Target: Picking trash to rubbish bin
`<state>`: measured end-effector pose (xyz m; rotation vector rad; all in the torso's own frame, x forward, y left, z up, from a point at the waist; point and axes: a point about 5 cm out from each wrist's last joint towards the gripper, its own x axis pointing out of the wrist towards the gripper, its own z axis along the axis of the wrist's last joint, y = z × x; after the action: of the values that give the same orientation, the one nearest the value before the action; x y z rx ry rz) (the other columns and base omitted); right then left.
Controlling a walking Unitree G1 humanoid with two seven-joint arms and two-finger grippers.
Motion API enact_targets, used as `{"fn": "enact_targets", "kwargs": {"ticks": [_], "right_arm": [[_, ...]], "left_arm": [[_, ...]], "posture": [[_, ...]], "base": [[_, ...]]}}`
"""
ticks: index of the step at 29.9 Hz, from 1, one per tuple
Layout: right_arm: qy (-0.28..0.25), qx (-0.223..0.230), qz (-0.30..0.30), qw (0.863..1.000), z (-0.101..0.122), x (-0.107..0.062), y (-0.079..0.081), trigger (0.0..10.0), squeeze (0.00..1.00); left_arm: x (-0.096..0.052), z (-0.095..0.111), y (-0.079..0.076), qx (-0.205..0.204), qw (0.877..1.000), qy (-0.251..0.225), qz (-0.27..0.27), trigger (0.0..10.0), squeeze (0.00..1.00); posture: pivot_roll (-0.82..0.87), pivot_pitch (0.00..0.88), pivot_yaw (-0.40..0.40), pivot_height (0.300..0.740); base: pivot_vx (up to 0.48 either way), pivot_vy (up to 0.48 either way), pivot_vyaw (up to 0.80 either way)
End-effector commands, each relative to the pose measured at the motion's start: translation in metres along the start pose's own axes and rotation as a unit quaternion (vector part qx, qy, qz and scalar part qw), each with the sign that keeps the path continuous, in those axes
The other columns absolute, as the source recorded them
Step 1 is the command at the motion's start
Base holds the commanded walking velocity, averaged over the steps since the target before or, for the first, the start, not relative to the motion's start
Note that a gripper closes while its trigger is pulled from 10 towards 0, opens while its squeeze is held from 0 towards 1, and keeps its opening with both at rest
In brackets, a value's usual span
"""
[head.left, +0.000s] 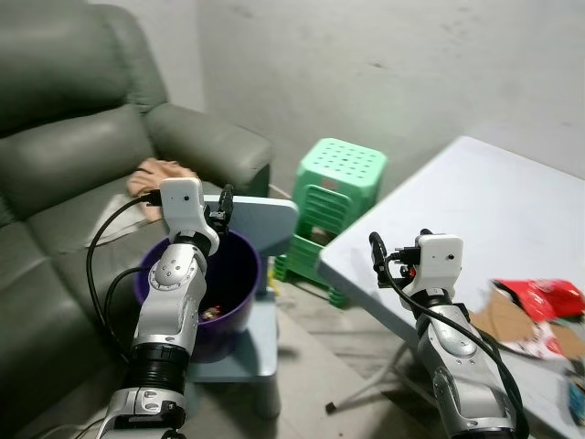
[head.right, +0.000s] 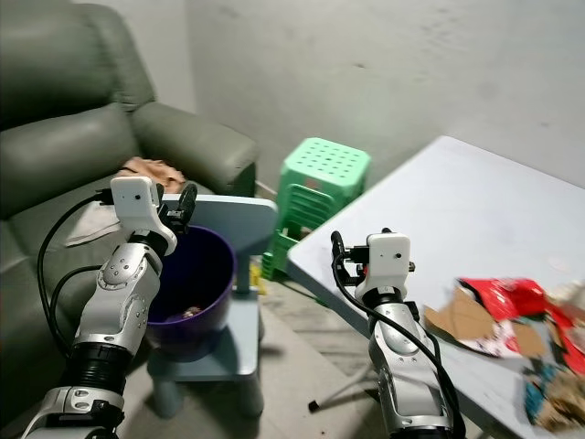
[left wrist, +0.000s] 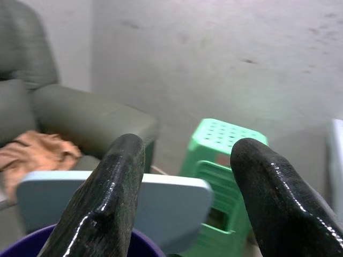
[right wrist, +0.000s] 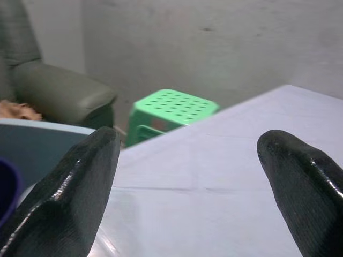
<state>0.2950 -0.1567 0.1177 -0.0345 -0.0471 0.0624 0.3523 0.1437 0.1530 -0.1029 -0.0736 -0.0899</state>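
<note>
A purple rubbish bin [head.left: 239, 272] stands on a small blue chair [head.left: 268, 218], with a few scraps at its bottom [head.left: 213, 312]. My left gripper [head.left: 220, 207] hovers over the bin's far rim; in the left wrist view it [left wrist: 187, 155] is open with nothing between its fingers. My right gripper [head.left: 384, 251] is held over the near left edge of the white table [head.left: 466, 197], open wide and empty in the right wrist view [right wrist: 187, 144]. Trash lies on the table to its right: a red wrapper [head.left: 541, 296] and torn cardboard [head.left: 500, 316].
A grey-green sofa [head.left: 64, 155] with an orange cloth [head.left: 161, 174] is at the left. A green plastic stool [head.left: 336, 187] stands between the chair and the table, near the concrete wall. More litter lies on the table at the right edge [head.right: 548, 393] of the view.
</note>
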Motion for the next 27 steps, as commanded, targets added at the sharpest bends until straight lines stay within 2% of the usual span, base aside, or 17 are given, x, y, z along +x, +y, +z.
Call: {"fn": "enact_targets", "kwargs": {"ticks": [1,24,27], "right_arm": [[0.0,-0.002,-0.001,1.0,-0.0004,-0.0011,-0.0003,10.0,0.0],[0.005,0.003,0.008,1.0,-0.002,-0.0038,0.0031,10.0,0.0],[0.0,0.007,0.01,1.0,-0.0007,-0.004,0.0033,10.0,0.0]], "left_arm": [[0.0035,0.0017,-0.0065,0.002,1.0,0.004,-0.012,10.0,0.0],[0.0009,-0.0047,-0.0112,-0.026,0.999,0.024,-0.013,10.0,0.0],[0.0002,-0.0051,-0.012,-0.026,0.999,0.025,-0.013,10.0,0.0]], "posture": [[-0.03,0.0,-0.054,0.74],[-0.02,0.0,-0.066,0.74],[-0.02,0.0,-0.067,0.74]], "base": [[0.0,0.0,-0.74],[0.0,0.0,-0.75],[0.0,0.0,-0.28]]}}
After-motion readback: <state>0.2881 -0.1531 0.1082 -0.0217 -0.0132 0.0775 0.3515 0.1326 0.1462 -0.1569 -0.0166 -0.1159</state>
